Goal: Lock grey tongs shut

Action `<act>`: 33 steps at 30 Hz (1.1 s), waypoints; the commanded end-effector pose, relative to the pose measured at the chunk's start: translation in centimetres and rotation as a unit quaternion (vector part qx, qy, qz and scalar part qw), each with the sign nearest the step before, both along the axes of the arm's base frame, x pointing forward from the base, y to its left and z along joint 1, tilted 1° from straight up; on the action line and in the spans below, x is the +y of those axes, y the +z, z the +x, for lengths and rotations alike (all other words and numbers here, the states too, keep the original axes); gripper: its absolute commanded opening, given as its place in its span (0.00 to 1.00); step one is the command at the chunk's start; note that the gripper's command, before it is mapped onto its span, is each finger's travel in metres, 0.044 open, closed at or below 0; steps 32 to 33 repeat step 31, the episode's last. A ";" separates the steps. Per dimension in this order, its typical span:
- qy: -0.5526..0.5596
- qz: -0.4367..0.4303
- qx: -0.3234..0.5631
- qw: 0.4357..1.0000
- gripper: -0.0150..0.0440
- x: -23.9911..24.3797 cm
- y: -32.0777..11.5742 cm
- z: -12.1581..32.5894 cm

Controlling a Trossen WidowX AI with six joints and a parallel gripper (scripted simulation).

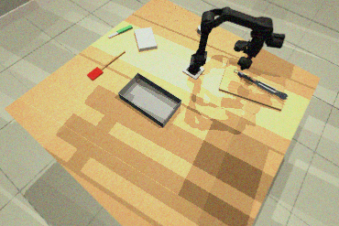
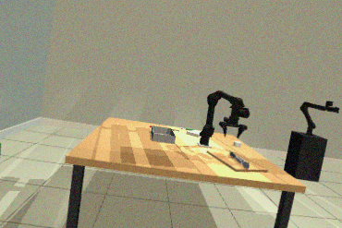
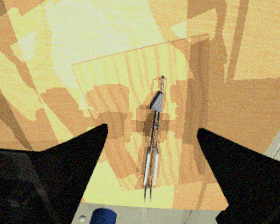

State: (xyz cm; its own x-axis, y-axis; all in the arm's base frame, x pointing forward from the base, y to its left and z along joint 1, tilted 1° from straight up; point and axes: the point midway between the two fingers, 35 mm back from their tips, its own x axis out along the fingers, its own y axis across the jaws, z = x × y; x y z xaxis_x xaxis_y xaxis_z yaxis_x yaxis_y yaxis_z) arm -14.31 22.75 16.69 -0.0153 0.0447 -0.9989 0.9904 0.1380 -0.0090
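The grey tongs (image 1: 266, 85) (image 2: 239, 160) (image 3: 156, 104) lie on the wooden board (image 1: 230, 86) (image 2: 223, 159) (image 3: 103, 72). Their two arms lie close together, nearly parallel, as in a shut pair; whether the lock inside the hinge holds cannot be seen. In the wrist view one end of the tongs reaches a little past the board's lower edge. My gripper (image 1: 243, 54) (image 2: 233, 134) (image 3: 152, 130) is wide open and empty above the board, with a finger to each side of the tongs and clear of them. The roasting tin (image 1: 172, 114) (image 2: 164, 137) is empty.
A red-headed spatula (image 1: 95, 73), a green-handled knife (image 1: 124, 29) and a white block (image 1: 146, 39) lie on the far side of the tin. A small white object (image 2: 237, 144) stands behind the board. A second arm (image 2: 311, 119) stands on a black pedestal off the table.
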 end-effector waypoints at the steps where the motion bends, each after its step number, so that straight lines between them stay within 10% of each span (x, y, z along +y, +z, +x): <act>1: -0.002 -0.008 -0.004 1.000 1.00 -4.1 1.7 2.0; 33: -0.001 0.028 0.020 0.999 1.00 -4.6 6.3 2.2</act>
